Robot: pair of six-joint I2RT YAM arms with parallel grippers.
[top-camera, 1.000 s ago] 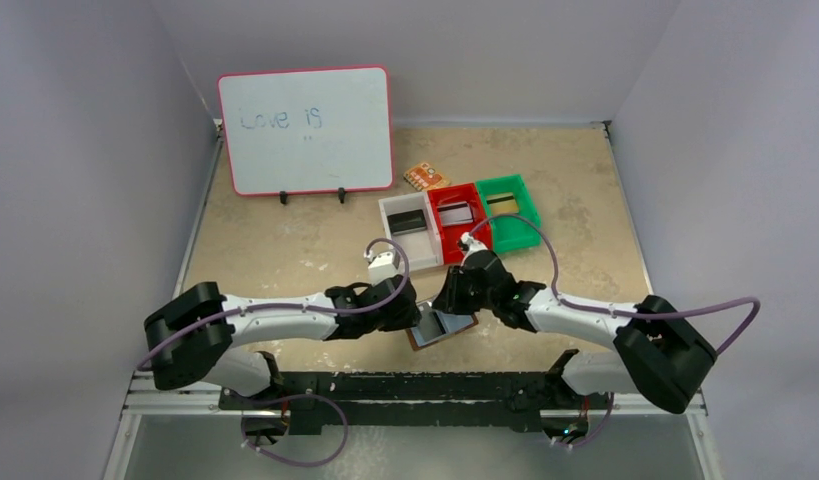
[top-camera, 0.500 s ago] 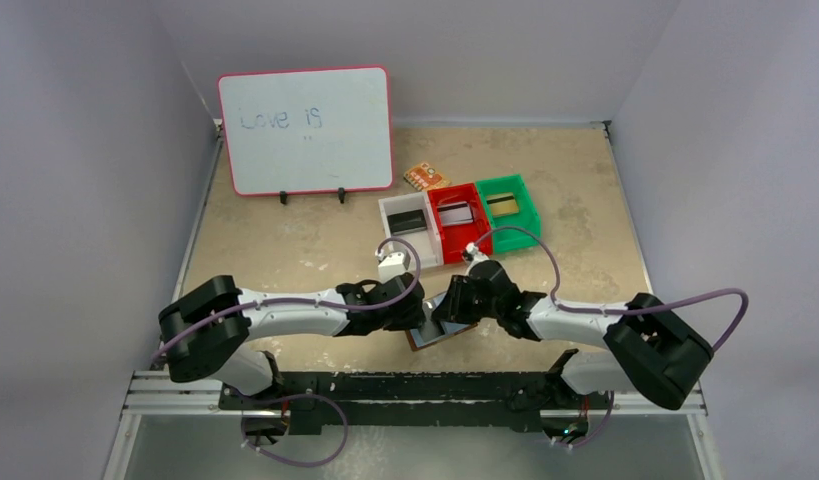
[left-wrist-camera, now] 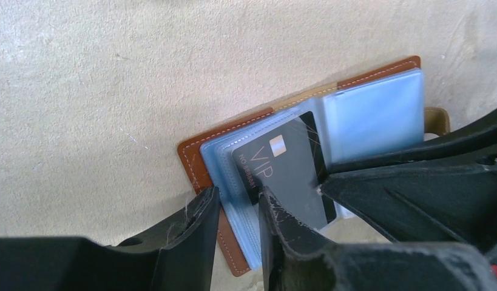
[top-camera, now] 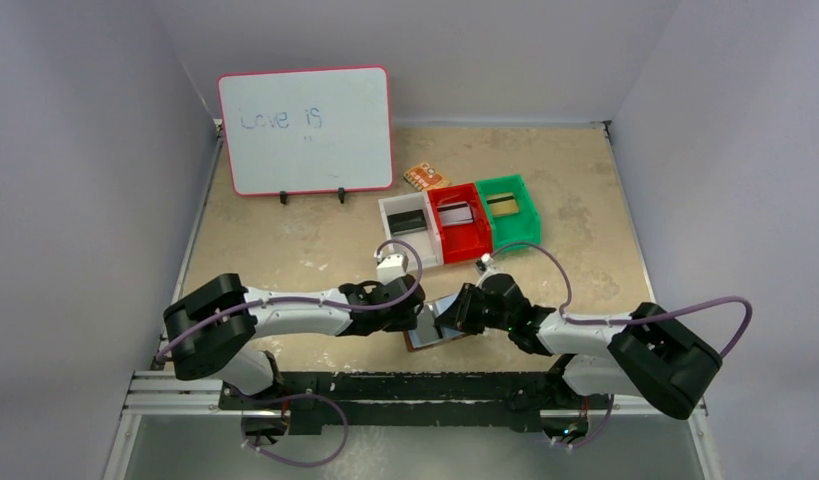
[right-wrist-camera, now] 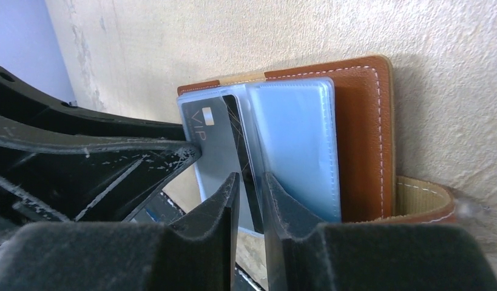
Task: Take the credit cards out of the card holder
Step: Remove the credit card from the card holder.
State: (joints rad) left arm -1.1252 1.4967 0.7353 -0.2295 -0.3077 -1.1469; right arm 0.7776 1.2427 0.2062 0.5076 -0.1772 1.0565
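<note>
Card holder (left-wrist-camera: 194,160) lies open and flat on the table (left-wrist-camera: 82,91) near the front edge, between the two arms, brown cover down and blue-grey clear pockets up. One dark credit card (left-wrist-camera: 288,176) marked "VIP" sits in the left-hand pockets, tilted and fully inside. Snap tab (right-wrist-camera: 425,197) sticks out on the right side. Left gripper (left-wrist-camera: 238,197) comes in low from the left. Its fingers are a narrow gap apart, straddling the left edge of the pocket leaves and cover, one finger over the brown edge and the other over the card's pocket. Can't tell if it is clamping or only pressing down. Right gripper (right-wrist-camera: 250,179) comes in from the right. Its fingers are nearly together, and the card's dark long edge and the pocket fold run into the gap. Can't tell if the card is actually pinched. It's crowded: in the left wrist view the right gripper's finger tip touches the card's right edge and hides the lower right of the holder. In the right wrist view the left gripper's finger tip sits on the card's near-left corner. Behind the holder, well apart from it, three bins stand in a touching row: white bin (top-camera: 420,252) with a dark card (top-camera: 409,219), red bin (top-camera: 465,240) with a silvery card (top-camera: 455,212), green bin (top-camera: 515,232) with a gold-olive card (top-camera: 502,203). Orange packet (top-camera: 426,177) lies just behind the bins. Whiteboard (top-camera: 307,130) reading "Love is" stands at the back left.
</note>
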